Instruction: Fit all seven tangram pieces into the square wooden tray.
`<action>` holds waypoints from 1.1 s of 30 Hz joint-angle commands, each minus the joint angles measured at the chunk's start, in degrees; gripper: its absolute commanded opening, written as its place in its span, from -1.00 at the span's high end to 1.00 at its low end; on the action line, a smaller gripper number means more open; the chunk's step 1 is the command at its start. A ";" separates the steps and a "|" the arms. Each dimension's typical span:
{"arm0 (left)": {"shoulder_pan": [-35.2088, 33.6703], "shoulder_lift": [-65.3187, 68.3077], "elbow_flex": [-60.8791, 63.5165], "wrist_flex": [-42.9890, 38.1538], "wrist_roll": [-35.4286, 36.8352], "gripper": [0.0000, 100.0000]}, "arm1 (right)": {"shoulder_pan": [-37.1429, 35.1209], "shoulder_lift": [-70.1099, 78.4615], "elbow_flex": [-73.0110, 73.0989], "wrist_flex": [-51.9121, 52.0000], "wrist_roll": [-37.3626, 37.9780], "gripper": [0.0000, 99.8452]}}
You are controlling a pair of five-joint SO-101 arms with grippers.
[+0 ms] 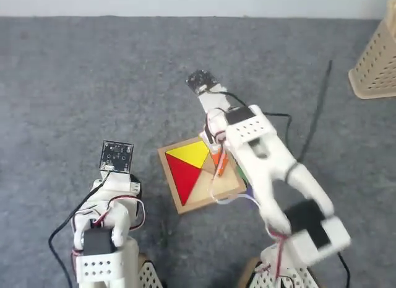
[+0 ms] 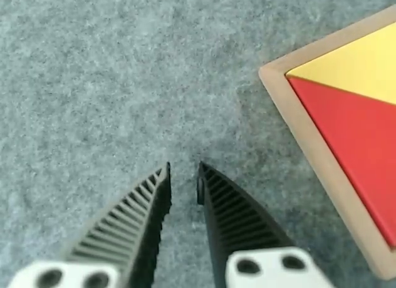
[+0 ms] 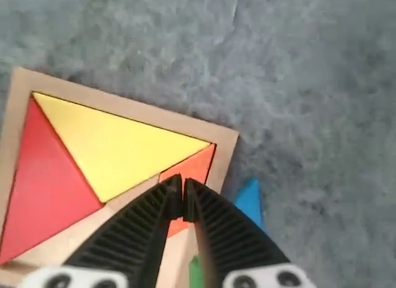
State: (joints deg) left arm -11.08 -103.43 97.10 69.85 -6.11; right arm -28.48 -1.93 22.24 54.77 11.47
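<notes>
A grey, carpet-like table (image 1: 93, 71) fills the scene, with a pale perforated basket (image 1: 377, 52) at the upper right of the high view. The square wooden tray (image 1: 170, 176) lies at centre frame. A big yellow triangle (image 1: 190, 153) and a big red triangle (image 1: 184, 174) are seated flush in it, edge to edge.

The right end effector (image 3: 182, 187) is pressed together with nothing pinched. Its tips sit over a small orange piece (image 3: 195, 166) lying against the yellow triangle's edge at the tray's corner. A blue piece (image 3: 250, 201) lies on the table just outside the rim, and a sliver of a green piece (image 3: 197, 272) shows between the fingers. The left end effector (image 2: 184, 176) is slightly spread and empty, above bare table near the tray's corner in the lower left of the high view.

The main risk, as I judge it, is a closed-tip nudge on the orange piece. Pushed off-centre, the piece could ride up onto the yellow edge or the rim and wedge there tilted. Nothing steadies the tray, so a hard push could slide it across the table. The tips could also catch the blue piece and knock it farther off.
</notes>
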 commanded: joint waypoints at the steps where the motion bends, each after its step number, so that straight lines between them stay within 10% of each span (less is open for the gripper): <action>1: 0.18 -1.32 -0.48 0.18 0.53 0.86 | 2.24 -12.18 4.57 1.27 -0.70 0.94; 33: 0.18 -1.32 -0.48 0.18 0.53 0.86 | 16.40 -1.54 19.43 -3.91 10.02 0.73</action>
State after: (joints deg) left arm -11.08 -103.43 97.10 69.85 -6.11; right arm -15.12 -6.95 44.48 50.81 20.18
